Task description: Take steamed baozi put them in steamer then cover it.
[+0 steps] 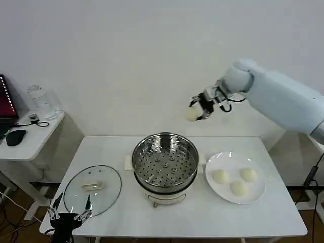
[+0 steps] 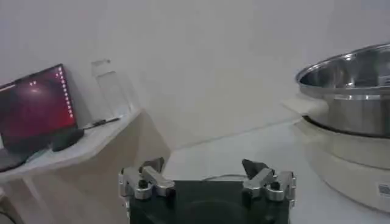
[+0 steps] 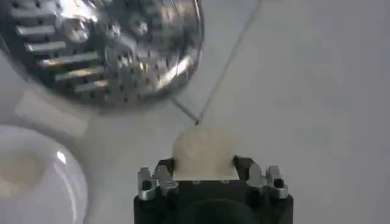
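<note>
One baozi (image 1: 192,114) was pinched in the right gripper (image 1: 197,110), raised above the table's (image 1: 212,212) far edge, beyond the steamer (image 1: 165,162). Three baozi (image 1: 234,181) lay on the plate (image 1: 258,195) right of the steamer. The left gripper (image 1: 70,208) hung spread by the near-left glass lid (image 1: 92,189).

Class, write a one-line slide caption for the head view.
Right end effector holds one baozi high above the empty steamer; three baozi wait on the plate.

White table (image 1: 212,212) with steamer (image 1: 165,167), glass lid (image 1: 92,188), plate (image 1: 259,190).
</note>
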